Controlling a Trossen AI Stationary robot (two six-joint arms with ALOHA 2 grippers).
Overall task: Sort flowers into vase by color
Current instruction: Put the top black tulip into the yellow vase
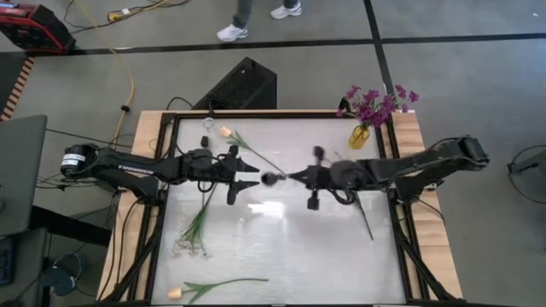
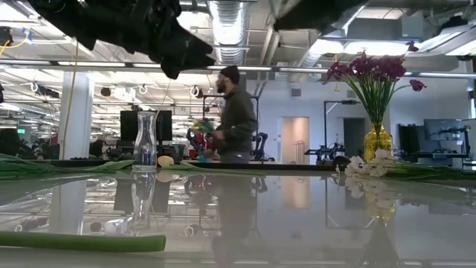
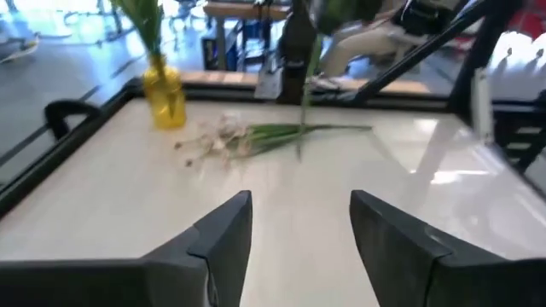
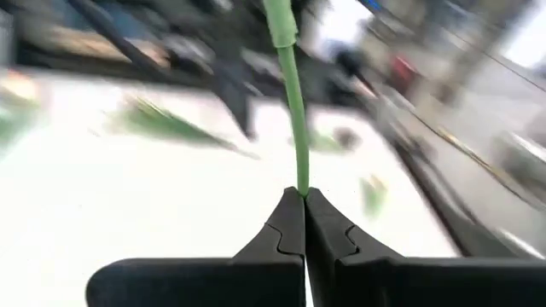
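Observation:
My right gripper [image 1: 290,176] hangs over the table's middle, shut on the thin green stem of a flower. A peach tulip's bud [image 2: 165,160] shows low beside a clear glass vase [image 2: 145,141]. My left gripper [image 1: 249,175] faces it from the left, open [image 3: 299,230] and touching nothing. A yellow vase [image 1: 360,135] with purple blossoms [image 1: 375,102] stands at the far right. One white sprig [image 3: 217,143] lies near it, partly under my right arm. A white bunch [image 1: 192,243] and a second tulip [image 1: 175,292] lie near left. My right gripper pinches the flower's green stem [image 4: 300,175] between the free ends of its two fingers. The fingers come level from the table's right, and the tulip's stem lies on the table below, slanting toward the far left. The bud rests on the table.
The table top [image 1: 281,247] is glossy and framed by dark rails [image 1: 401,230]. A thin stem [image 1: 365,217] lies near my right arm. A person [image 2: 236,119] stands beyond the far edge. Bare surface lies between the arms and the near edge.

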